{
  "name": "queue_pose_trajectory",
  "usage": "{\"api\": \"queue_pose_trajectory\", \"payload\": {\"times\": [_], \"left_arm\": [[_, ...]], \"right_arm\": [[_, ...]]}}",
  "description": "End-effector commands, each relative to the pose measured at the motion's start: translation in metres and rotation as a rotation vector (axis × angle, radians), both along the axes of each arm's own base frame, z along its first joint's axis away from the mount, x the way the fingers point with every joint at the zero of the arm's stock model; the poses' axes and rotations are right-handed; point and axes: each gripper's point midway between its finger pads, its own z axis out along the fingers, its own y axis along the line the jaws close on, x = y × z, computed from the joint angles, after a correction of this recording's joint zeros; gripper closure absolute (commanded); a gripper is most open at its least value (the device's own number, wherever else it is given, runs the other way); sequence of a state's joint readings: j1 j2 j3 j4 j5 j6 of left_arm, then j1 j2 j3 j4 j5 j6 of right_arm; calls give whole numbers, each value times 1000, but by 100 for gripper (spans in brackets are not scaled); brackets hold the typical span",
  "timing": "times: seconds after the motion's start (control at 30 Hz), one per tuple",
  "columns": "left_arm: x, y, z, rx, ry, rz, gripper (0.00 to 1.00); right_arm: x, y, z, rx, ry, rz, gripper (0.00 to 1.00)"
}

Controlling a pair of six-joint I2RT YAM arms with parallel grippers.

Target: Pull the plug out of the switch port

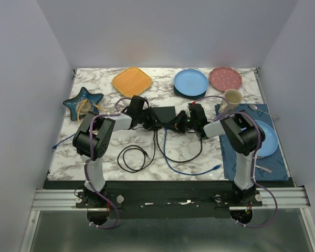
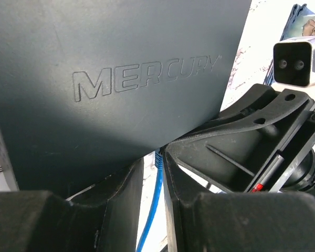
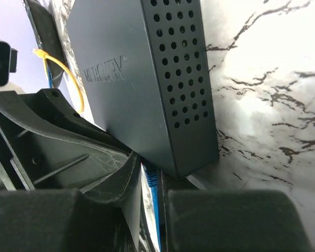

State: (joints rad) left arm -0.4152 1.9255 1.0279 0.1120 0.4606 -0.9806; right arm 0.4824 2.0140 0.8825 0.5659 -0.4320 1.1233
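Observation:
The switch [image 1: 167,112] is a flat black box marked MERCURY at mid-table; it also shows in the left wrist view [image 2: 121,79] and the right wrist view [image 3: 142,89]. A blue plug [image 3: 151,178] with its blue cable [image 1: 166,148] sits in a port on its near edge, and also shows in the left wrist view [image 2: 160,156]. My right gripper [image 3: 149,170] [image 1: 179,124] is shut on the plug's boot. My left gripper [image 2: 153,157] [image 1: 157,122] is beside it. Its fingers stand narrowly apart around the cable, with table showing between the cable and the left finger.
Orange plate [image 1: 132,81], blue plate [image 1: 190,82], pink plate [image 1: 225,79] and a cup [image 1: 232,98] stand behind. A star dish [image 1: 83,101] is at the left. A dark blue mat [image 1: 241,160] with a blue plate [image 1: 266,137] is at the right. A black cable coil [image 1: 134,157] lies in front.

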Motion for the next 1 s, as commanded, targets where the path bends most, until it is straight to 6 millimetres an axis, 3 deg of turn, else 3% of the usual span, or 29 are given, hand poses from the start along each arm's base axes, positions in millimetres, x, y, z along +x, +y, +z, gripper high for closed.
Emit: {"api": "queue_pose_trajectory", "payload": {"times": [0.0,0.33,0.57,0.7,0.73,0.8,0.83,0.87,0.93,0.97], "left_arm": [[14,7,-14,67,20,64,66],[29,4,-5,62,11,97,66],[35,4,8,50,-21,109,67],[35,6,47,13,-157,103,65],[35,7,56,0,-193,100,63],[29,8,81,-24,-293,83,50],[27,7,90,-34,-326,74,44],[20,0,99,-44,-377,43,33],[3,-6,115,-63,-437,3,23],[-2,-11,124,-79,-473,-15,15]], "right_arm": [[-25,-6,-19,-69,57,85,99],[-45,-20,-30,-218,59,185,99],[-49,-25,-21,-268,25,191,99],[-36,-41,11,-329,-83,104,99],[-32,-44,31,-338,-120,86,99],[-21,-52,52,-386,-189,47,99],[-16,-52,75,-386,-233,34,99],[-12,-54,86,-399,-271,32,99],[-11,-61,98,-433,-285,16,99],[-7,-60,114,-428,-318,10,99]]}}
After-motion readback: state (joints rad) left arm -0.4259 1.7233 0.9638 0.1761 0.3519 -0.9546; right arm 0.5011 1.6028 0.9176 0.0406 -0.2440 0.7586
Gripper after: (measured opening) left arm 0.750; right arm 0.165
